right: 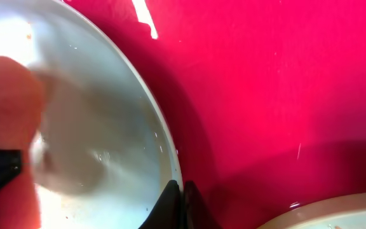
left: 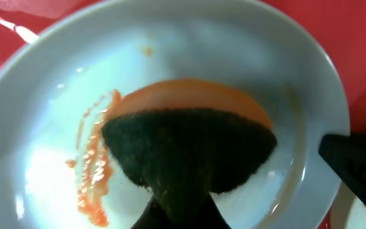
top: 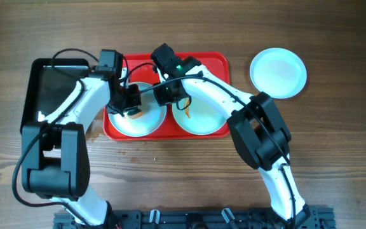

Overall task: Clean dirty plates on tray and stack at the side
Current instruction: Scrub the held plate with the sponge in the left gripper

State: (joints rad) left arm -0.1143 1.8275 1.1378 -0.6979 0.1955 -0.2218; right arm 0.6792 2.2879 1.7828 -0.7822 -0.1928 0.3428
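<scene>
Two plates lie on the red tray point(top: 216, 63). My left gripper point(top: 131, 105) is shut on an orange sponge with a dark scouring side point(left: 189, 143) and presses it onto the left plate point(top: 121, 125). An orange-brown smear point(left: 93, 175) lies beside the sponge. My right gripper point(top: 166, 100) is shut on this plate's right rim point(right: 169, 159), its fingers point(right: 180, 198) pinching the edge. The right plate point(top: 203, 122) carries a small orange smear. A third plate point(top: 278, 73), with no smear, lies on the table right of the tray.
A glossy black tray point(top: 51, 83) lies left of the red tray, under the left arm. The right gripper's dark finger point(left: 358, 168) shows at the left plate's rim in the left wrist view. Wooden table surrounds both trays.
</scene>
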